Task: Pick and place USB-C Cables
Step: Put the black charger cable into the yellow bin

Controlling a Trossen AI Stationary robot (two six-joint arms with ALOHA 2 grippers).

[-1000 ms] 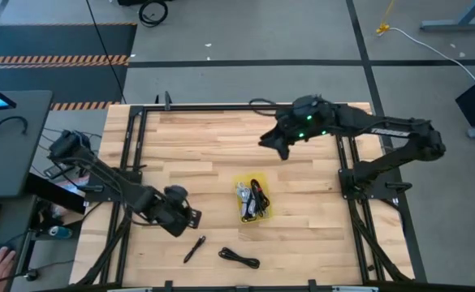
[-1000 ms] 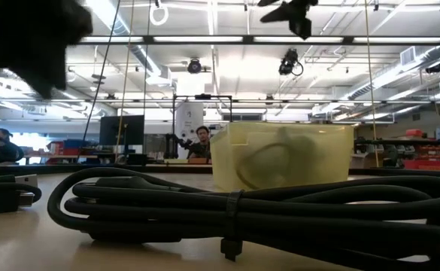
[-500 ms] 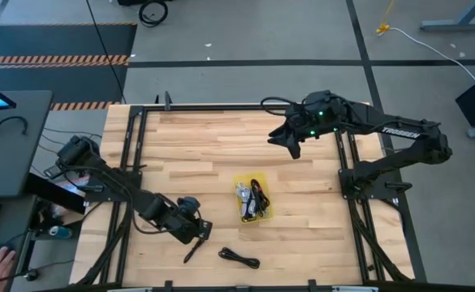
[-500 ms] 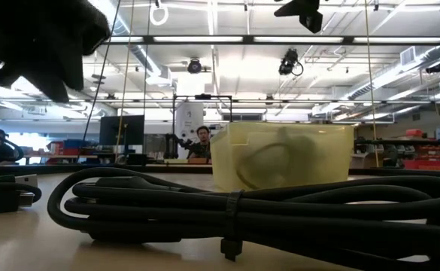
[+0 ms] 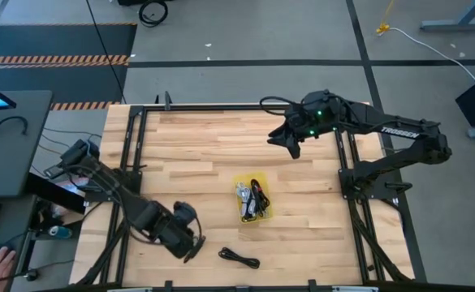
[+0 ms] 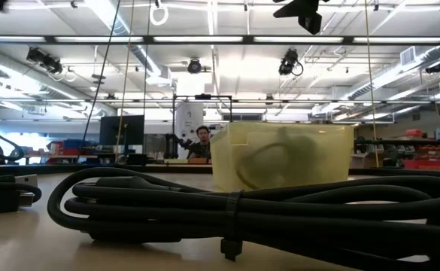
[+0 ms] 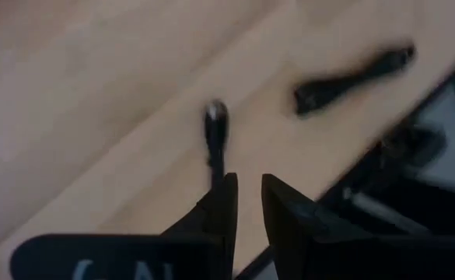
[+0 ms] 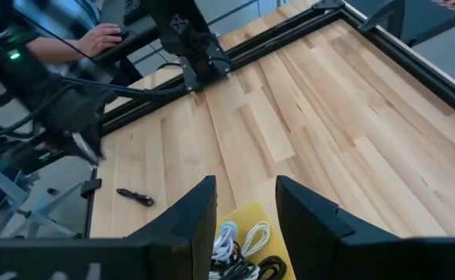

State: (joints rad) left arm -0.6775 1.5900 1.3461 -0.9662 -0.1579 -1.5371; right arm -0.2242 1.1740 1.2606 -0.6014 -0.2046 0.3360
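Two loose black cables lay at the near edge of my table: a bundled one (image 5: 239, 258) that filled the low view (image 6: 227, 207), tied at its middle, and a thin straight one (image 5: 193, 248) to its left. The left gripper (image 5: 195, 247) was well above that straight cable, its arm stretched out from the table's left side, and it covered most of the piece from above. My left wrist view was smeared, so I could only make out the cable (image 7: 215, 136) as a dark stem beyond the narrow-set fingers (image 7: 223, 206); they were neither pinching it nor straddling it. The other bundle (image 7: 351, 74) showed beyond as a blur.

Farther in, at mid-table, sat the yellow bin (image 5: 253, 199) with white and black cables inside. From table height its cloudy wall (image 6: 283, 154) hid all but a looped shape. The right wrist view cut the bin (image 8: 246, 225) off at the frame edge, showing only some white and black coils (image 8: 235, 237).

At the far right, the right gripper (image 5: 290, 146) hung high above the boards, clear of everything, fingers (image 8: 192, 218) spread and holding nothing. I could read TROSSEN on its arm (image 5: 391, 131), partly. Past the table, a person (image 6: 201, 143) sat in the room, and a hand (image 8: 103, 35) rested at a desk.
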